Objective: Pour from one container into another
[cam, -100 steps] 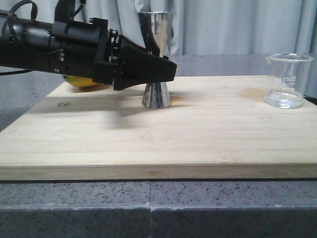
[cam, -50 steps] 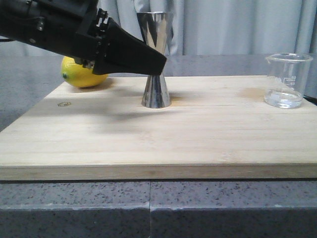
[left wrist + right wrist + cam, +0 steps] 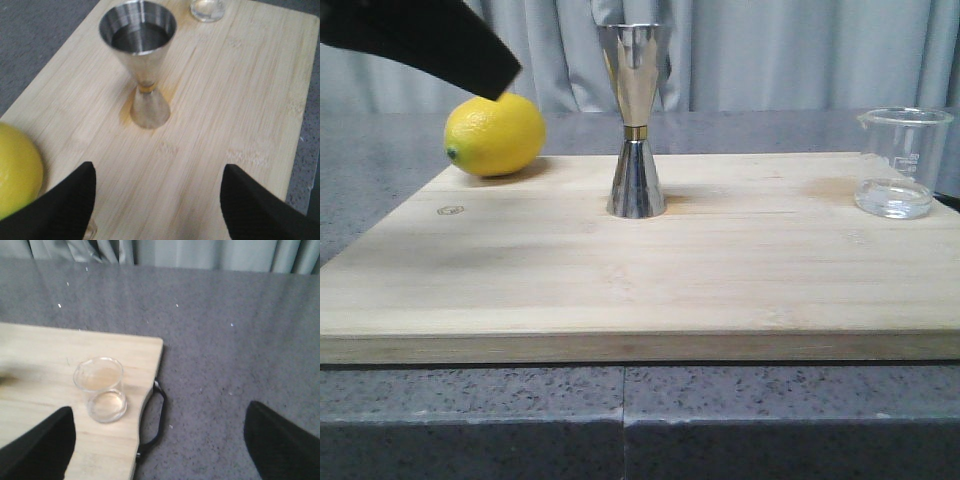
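Note:
The steel double jigger (image 3: 635,120) with a gold band at its waist stands upright on the wooden board (image 3: 640,270), left of centre; in the left wrist view the jigger (image 3: 142,65) holds liquid in its upper cup. The clear glass beaker (image 3: 898,160) with a little clear liquid stands at the board's right edge, and shows again as the beaker (image 3: 101,389) in the right wrist view. My left gripper (image 3: 157,187) is open and empty, high and to the left of the jigger; only one dark finger tip (image 3: 470,55) shows in front. My right gripper (image 3: 159,432) is open and empty, above the beaker's side of the board.
A yellow lemon (image 3: 494,134) lies on the board's far left corner, close to my left fingers (image 3: 17,175). A black handle loop (image 3: 156,412) hangs off the board's right edge. Grey speckled counter surrounds the board, with curtains behind.
My left gripper has lifted away up and to the left from the jigger, which stays standing. The lemon behind it is now uncovered. The beaker has not moved.

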`<action>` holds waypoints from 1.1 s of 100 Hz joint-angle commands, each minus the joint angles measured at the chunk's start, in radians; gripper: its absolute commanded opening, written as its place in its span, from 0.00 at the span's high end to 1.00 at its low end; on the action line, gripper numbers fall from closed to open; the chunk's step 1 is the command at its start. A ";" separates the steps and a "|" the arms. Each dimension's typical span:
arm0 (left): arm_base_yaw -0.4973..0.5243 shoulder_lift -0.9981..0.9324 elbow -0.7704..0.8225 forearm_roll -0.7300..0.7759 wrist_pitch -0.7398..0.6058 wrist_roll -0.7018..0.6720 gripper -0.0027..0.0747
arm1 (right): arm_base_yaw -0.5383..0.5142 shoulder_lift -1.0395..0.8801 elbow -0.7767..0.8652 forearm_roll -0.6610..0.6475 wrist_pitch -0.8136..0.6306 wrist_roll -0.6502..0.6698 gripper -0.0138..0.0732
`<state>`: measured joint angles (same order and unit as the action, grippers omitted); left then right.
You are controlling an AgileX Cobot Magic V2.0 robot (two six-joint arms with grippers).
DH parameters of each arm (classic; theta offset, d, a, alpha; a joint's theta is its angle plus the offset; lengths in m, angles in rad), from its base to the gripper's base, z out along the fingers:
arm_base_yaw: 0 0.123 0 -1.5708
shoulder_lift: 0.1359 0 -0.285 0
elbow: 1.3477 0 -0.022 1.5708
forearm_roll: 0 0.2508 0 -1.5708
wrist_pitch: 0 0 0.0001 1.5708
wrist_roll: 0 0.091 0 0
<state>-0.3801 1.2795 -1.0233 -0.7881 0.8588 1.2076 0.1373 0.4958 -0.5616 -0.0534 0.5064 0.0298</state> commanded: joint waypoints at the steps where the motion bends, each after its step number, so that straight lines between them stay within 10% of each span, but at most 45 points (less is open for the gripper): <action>1: -0.008 -0.108 -0.048 0.167 0.004 -0.272 0.33 | -0.004 0.050 -0.095 0.000 0.081 -0.002 0.13; 28: -0.008 -0.291 -0.108 0.692 0.232 -0.879 0.34 | -0.004 0.236 -0.254 0.004 0.411 -0.002 0.13; 58: -0.008 -0.405 -0.103 1.032 0.296 -1.375 0.34 | -0.004 0.260 -0.300 0.004 0.392 -0.002 0.13; 110: -0.008 -0.719 0.221 1.088 -0.024 -1.571 0.34 | -0.004 -0.037 -0.240 -0.054 0.293 0.024 0.13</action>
<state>-0.3801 0.5870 -0.8171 0.2902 0.9630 -0.3502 0.1373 0.5022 -0.7966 -0.0670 0.8797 0.0529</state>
